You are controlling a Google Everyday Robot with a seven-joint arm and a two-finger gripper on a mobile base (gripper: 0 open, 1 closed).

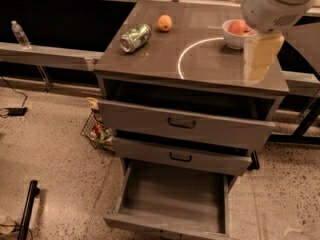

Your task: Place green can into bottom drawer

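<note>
Green can on cabinet top; hand upper right, partly hidden, grip state unclear.

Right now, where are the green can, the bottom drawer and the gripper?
green can (135,37), camera view, on its side wall.
bottom drawer (172,191), camera view, on its bare floor.
gripper: not in view; only the arm (275,4), camera view, on its white casing at upper right.
</note>
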